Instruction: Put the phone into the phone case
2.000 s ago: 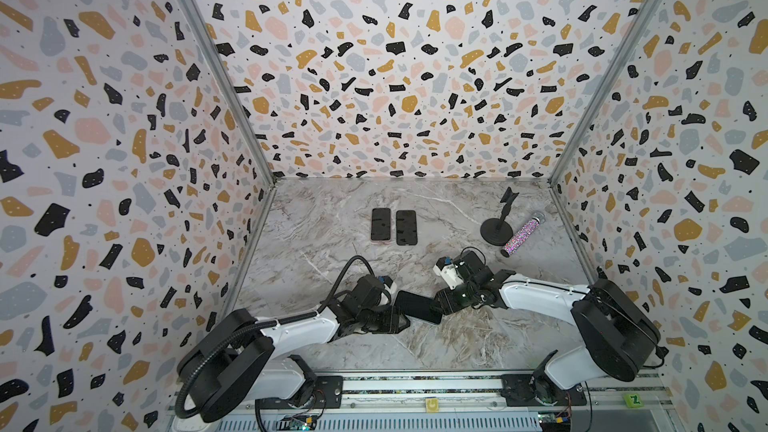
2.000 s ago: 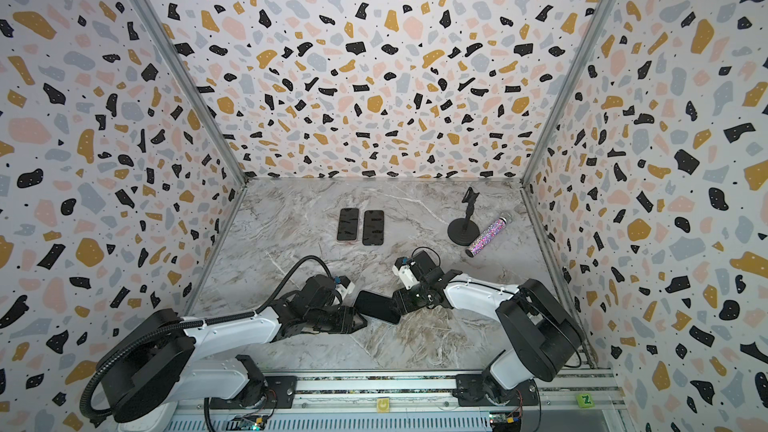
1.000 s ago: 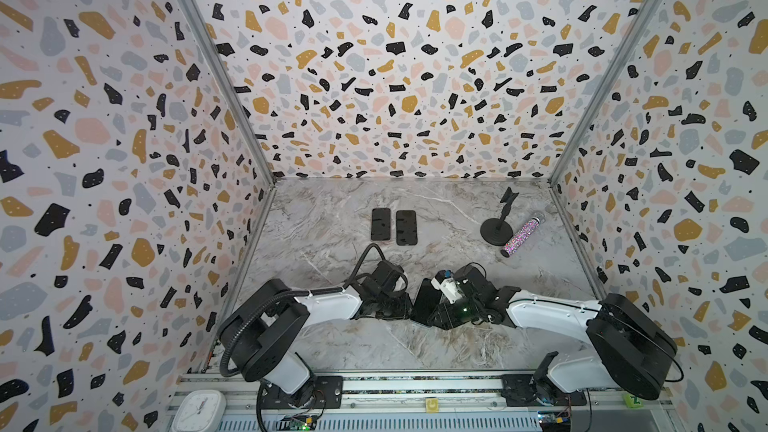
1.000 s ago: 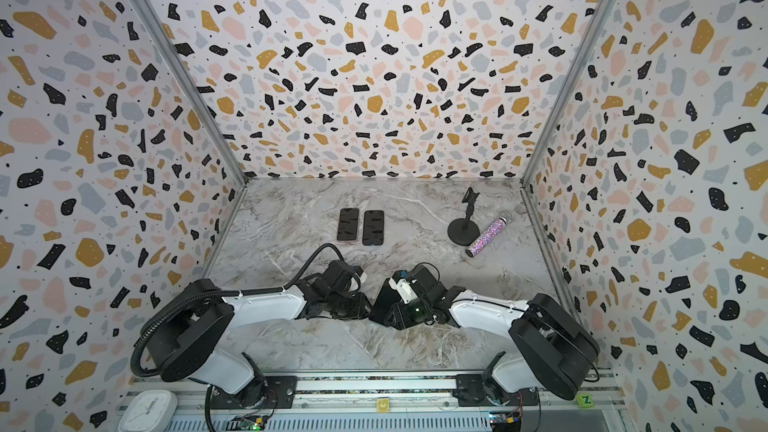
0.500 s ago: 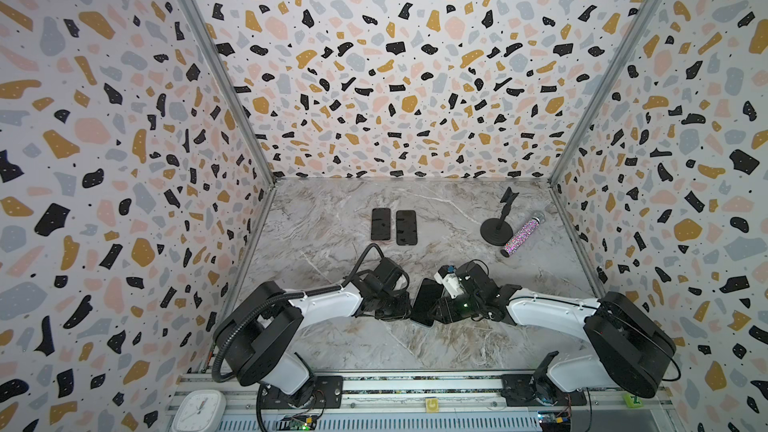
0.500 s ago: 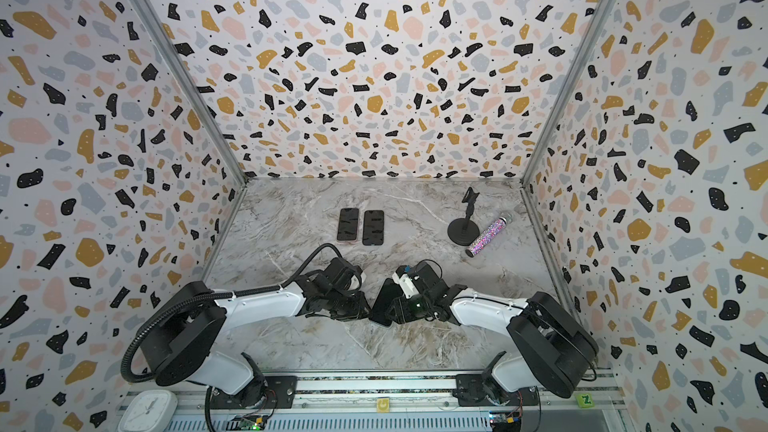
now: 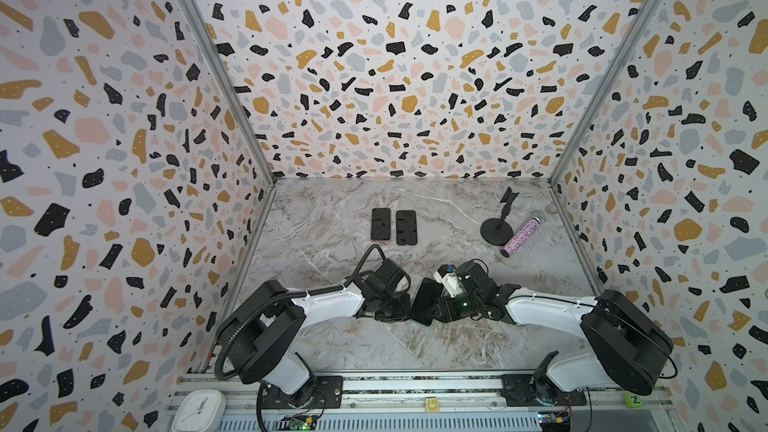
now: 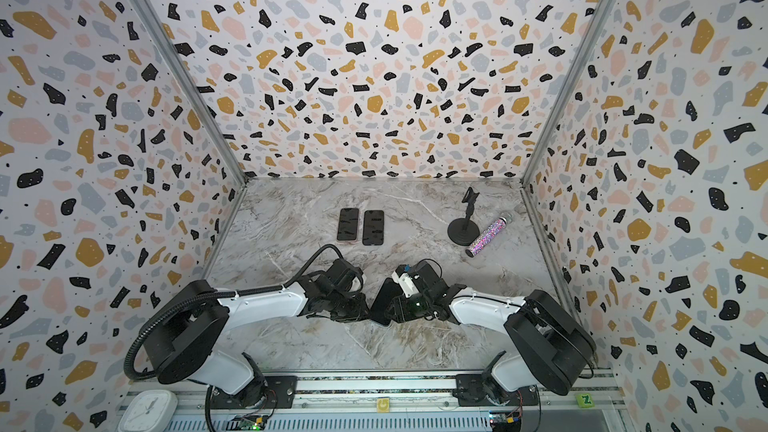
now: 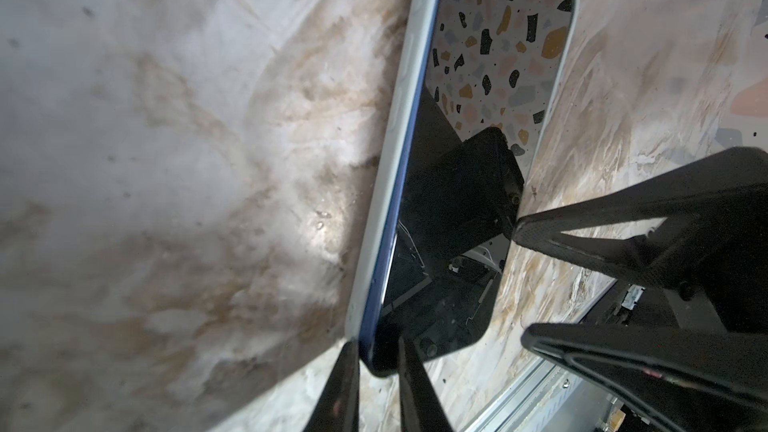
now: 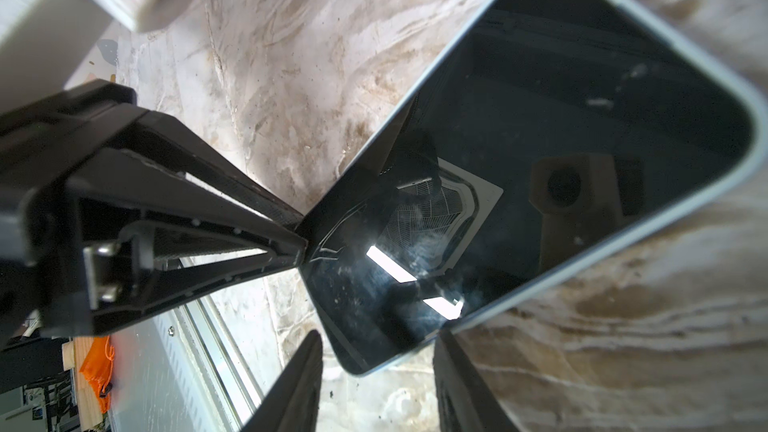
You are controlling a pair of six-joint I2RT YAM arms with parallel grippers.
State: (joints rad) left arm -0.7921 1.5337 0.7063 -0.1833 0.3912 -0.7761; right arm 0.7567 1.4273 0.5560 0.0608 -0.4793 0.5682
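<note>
— How do the jaws stand?

— My left gripper (image 9: 376, 351) is drawn narrow and nips one corner of the phone (image 9: 457, 201) through its thickness. From the right wrist camera I see its two fingers (image 10: 249, 218) run almost to a point against that corner. My right gripper (image 10: 380, 338) stands about half apart, with the neighbouring corner of the same short end between its jaws. One fingertip (image 9: 525, 228) touches the phone's long edge. Whether the pair actually presses, I cannot tell.

— And the phone?

— It sits in the pale phone case (image 9: 405, 118), screen towards both wrist cameras. The far end lies inside the case's rim. Along one long side I see a dark blue strip of the phone beside the case's wall, and at the nipped corner the phone pokes past the end of that wall.

— Where is it on the bench?

— In both top views the phone (image 7: 424, 300) is a dark slab between my two grippers, apparently tilted, near the front middle of the marble table (image 7: 457, 347).

— Anything around it?

— Well behind, two dark phones (image 7: 393, 225) lie side by side. At the rear right stands a black stand (image 7: 494, 230), and a glittery microphone (image 7: 519, 232) lies just beside its base.
</note>
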